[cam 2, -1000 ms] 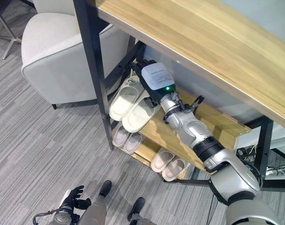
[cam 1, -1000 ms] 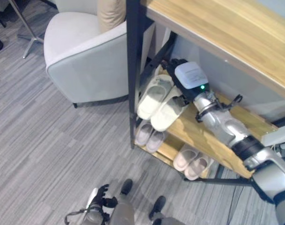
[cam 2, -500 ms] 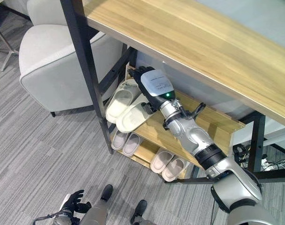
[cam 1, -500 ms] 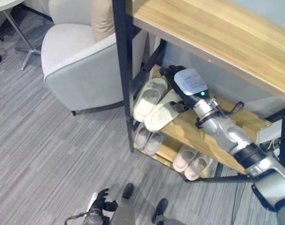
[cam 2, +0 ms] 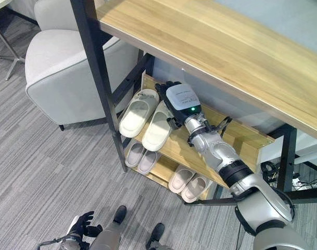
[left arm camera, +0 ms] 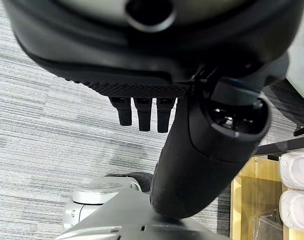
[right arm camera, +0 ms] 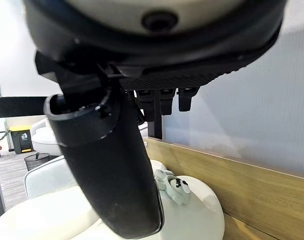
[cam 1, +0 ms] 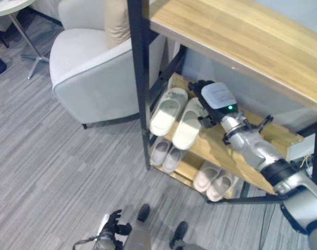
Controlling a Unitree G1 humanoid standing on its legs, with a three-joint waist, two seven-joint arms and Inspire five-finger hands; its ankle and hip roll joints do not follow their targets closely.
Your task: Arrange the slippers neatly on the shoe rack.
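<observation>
The left hand hangs low near the floor, fingers loosely curled and holding nothing. On the rack's bottom shelf stand two small pairs, already side by side. On the middle shelf the cream slippers lie close together, toes toward the back board, almost parallel. The right hand rests at their toe end with fingers straight and a little apart, clamped on nothing. The task looks nearly finished; perhaps only a small straightening remains. The black post and the armchair stand close beside.
</observation>
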